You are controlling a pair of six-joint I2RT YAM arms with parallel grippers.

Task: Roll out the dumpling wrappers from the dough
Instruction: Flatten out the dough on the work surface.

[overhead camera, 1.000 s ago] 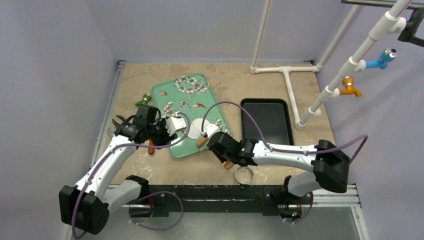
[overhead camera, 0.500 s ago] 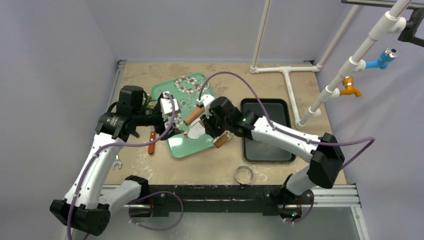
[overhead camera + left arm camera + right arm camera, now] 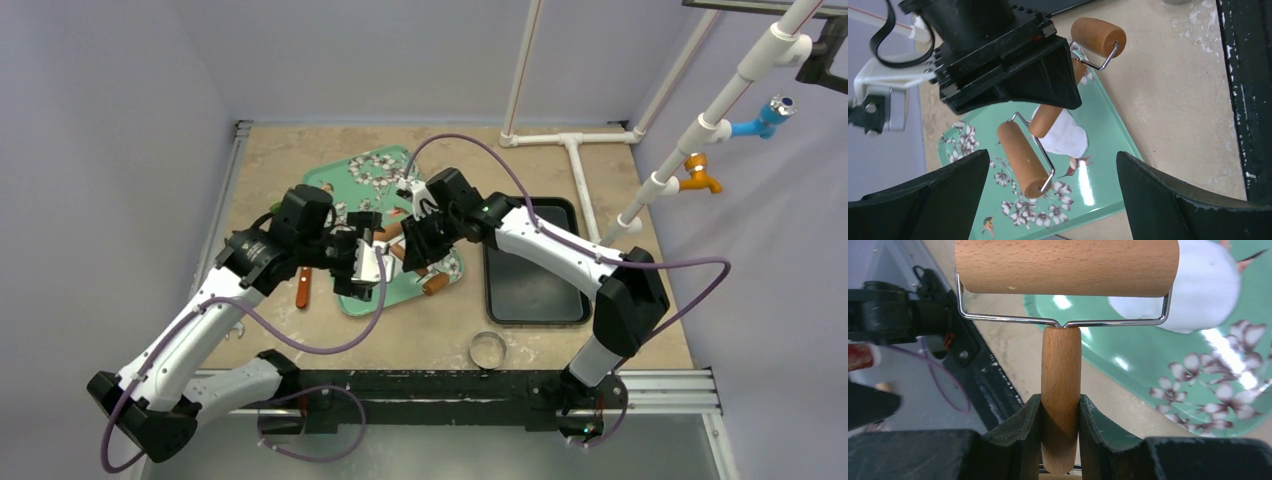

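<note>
The dough (image 3: 1066,138) lies pressed into a flat white patch on the green floral tray (image 3: 335,195); it also shows in the right wrist view as dough (image 3: 1205,290). My right gripper (image 3: 1060,400) is shut on the wooden handle (image 3: 1060,370) of a double-ended roller. The roller's big drum (image 3: 1066,267) hangs just beside the dough's edge, and I cannot tell if they touch. My left gripper (image 3: 1052,154) stands wide open over the tray's near end, holding nothing. In the top view the right gripper (image 3: 415,245) and left gripper (image 3: 365,262) nearly meet and hide the dough.
A black tray (image 3: 535,270) sits to the right of the green one. A metal ring cutter (image 3: 488,348) stands near the table's front edge. An orange-handled tool (image 3: 302,287) lies left of the green tray. A white pipe frame (image 3: 575,150) is at the back right.
My left gripper opened wide and swung to the tray's near end. My right arm carried the roller from the tray's front edge back over the tray beside the dough.
</note>
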